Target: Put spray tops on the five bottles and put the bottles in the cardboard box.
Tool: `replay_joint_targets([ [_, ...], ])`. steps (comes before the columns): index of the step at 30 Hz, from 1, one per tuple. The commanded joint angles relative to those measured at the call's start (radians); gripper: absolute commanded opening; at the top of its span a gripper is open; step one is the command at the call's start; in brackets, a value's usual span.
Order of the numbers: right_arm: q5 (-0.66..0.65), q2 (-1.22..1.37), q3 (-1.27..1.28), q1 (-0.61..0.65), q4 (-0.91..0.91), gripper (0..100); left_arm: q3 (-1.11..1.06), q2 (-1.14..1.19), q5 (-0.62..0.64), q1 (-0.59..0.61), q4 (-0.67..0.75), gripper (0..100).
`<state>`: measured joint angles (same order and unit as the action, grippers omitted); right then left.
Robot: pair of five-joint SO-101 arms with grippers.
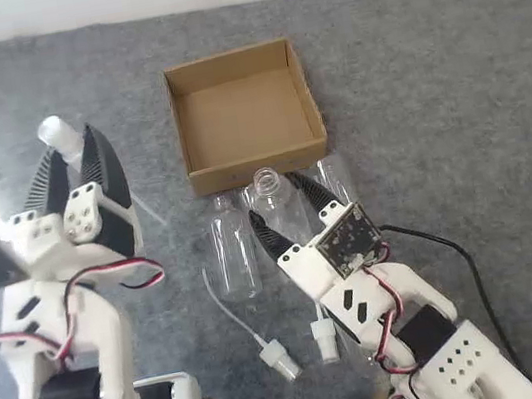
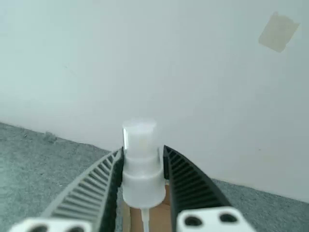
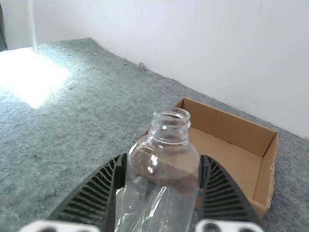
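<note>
Risk, mating: the spray top (image 2: pixel 141 166) trails a thin dip tube below its collar. If the arms are not lined up, the tube could miss the open neck of the clear bottle (image 3: pixel 164 154) and bend against the rim
Risk, grip: the bottle looks smooth and thin-walled, so pushing the top on may twist it or slide it through the right jaws
Left jaws: closed onto the spray top, collar pinched between them, nozzle cap standing beyond the tips
Right jaws: closed around the bottle's shoulder, its uncapped neck past the tips
Cardboard box (image 1: pixel 253 169): just beyond the right jaws, open side up
Surface: other bottles (image 1: pixel 234 250) lie either side of the right jaws; loose spray tops (image 1: pixel 280 361) lie behind them
</note>
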<state>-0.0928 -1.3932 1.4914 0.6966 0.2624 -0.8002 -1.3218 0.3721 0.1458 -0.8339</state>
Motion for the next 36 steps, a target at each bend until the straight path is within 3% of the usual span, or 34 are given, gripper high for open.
replay_joint_targets([
  [1,-0.015,-0.027,-0.012,0.008,-0.028,10.8,0.048,-0.049,0.038,0.000,0.031,1],
  [15,-0.015,-0.016,-0.006,0.140,-0.018,10.8,-0.140,-0.298,0.094,-0.005,0.110,1],
  [24,-0.107,-0.016,0.038,0.236,-0.028,10.8,-0.188,-0.394,0.092,-0.110,0.133,1],
  [36,-0.112,-0.016,0.037,0.237,-0.030,10.8,-0.234,-0.457,0.089,-0.233,0.117,1],
])
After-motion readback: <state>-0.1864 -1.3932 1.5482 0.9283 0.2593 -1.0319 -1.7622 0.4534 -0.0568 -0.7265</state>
